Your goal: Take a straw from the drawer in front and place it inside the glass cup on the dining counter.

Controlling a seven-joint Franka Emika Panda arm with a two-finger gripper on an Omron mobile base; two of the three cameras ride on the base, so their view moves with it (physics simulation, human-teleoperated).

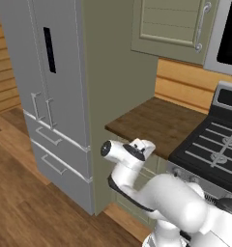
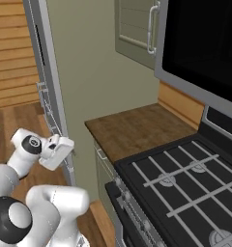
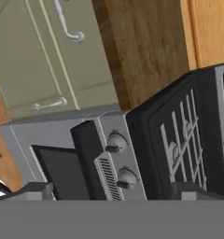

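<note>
Left of the claw (image 3: 114,189) stands the tall grey refrigerator (image 1: 50,96), smooth and flat-fronted, with thin bar handles on its doors and its two lower drawers. Its sage-green side panel (image 1: 118,96) is matte and plain. Right of the claw is the black stove (image 1: 214,144) with thin grey wire grates on top and a steel front band that carries round knobs (image 3: 115,142). Between fridge and stove, just beyond the claw, lies the dark-brown wood-grain countertop (image 1: 152,120), a flat slab with a straight edge. High above it hangs the sage-green wall cabinet (image 1: 171,24) with a framed panel door. Directly under the countertop edge, in front of the claw, is the sage-green flat-panel drawer (image 3: 86,60) with a small curved silver handle (image 3: 69,25); it is pushed fully in. The two dark fingertips stand wide apart, well short of the drawer.
</note>
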